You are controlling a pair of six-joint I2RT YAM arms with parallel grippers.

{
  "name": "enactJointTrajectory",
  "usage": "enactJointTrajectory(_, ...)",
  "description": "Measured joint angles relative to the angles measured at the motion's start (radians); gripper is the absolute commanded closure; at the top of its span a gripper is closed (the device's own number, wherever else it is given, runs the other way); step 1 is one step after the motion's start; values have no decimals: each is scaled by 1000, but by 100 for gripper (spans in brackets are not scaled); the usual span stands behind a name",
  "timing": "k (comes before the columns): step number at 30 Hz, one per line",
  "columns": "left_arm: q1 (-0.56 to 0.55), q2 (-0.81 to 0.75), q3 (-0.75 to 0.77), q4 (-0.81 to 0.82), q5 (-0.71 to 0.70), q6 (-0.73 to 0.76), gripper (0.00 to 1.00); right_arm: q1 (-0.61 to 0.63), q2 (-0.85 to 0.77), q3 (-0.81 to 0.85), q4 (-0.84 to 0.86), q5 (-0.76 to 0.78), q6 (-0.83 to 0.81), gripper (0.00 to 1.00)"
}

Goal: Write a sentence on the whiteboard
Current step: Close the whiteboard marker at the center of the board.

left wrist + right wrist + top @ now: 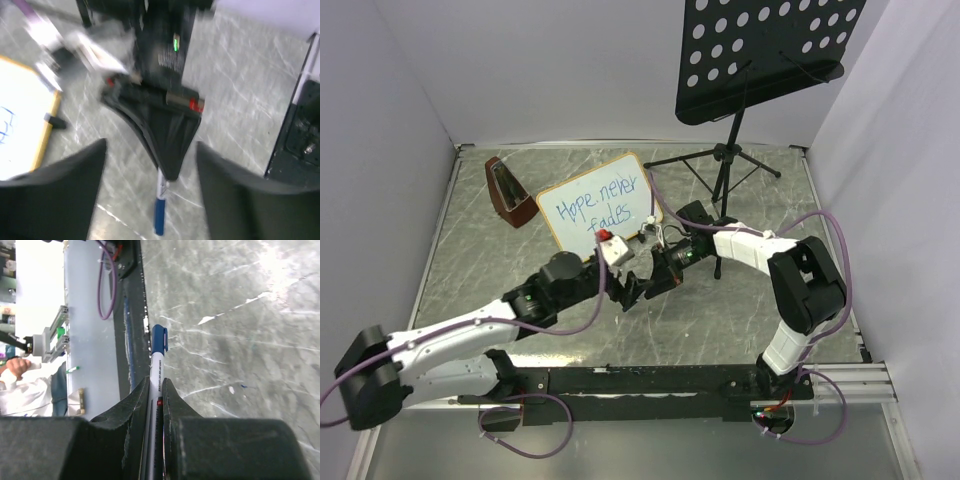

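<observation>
The right gripper [156,390] is clamped shut on a marker [156,367]. Its two black, smooth, tapering fingers [135,405] press against the white round barrel from both sides, and the blue cap sticks out past the fingertips over the table [460,260]. The left gripper [150,150] holds nothing. Its broad dark fingers [65,190] stand wide apart on either side of the marker and of the right gripper's tips, touching neither. In the left wrist view, which is blurred, the capped end of the marker hangs between these parted fingers. The two grippers meet nose to nose near the middle of the table, just on the near side of the whiteboard [560,215]. The whiteboard is a small rectangle with rounded corners and a thin tan wooden frame. It stands propped and turned at an angle in the far middle of the table, its white face glossy. The sentence [592,205] is written on it in blue marker as two lines, "Hope never" above "fades". To the left of the board, close by, stands a dark red-brown tapered block [506,192]. To its right is a music stand [760,50] on thin black tripod legs, with a flat black plate pierced by rows of round holes. The table top is grey, marbled with pale veins and slightly shiny, and purple cables [820,225] loop along both arms.
</observation>
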Motion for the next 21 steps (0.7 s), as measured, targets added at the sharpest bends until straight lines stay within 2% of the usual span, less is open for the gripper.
enactJointTrajectory(5, 0, -109, -1, -41, -26, -18, 1, 4, 0, 0, -1, -16, 6, 100)
enactJointTrajectory(10, -8, -55, 0, -157, -29, -47, 1, -2, 0, 0, 2, -28, 21, 100)
enactJointTrajectory(14, -66, 10, 1, -241, -64, -56, 2, -14, 11, 0, 16, -31, 49, 100)
enactJointTrajectory(21, -143, 76, 54, -340, -211, -56, 12, -46, 50, -1, 47, -34, 110, 100)
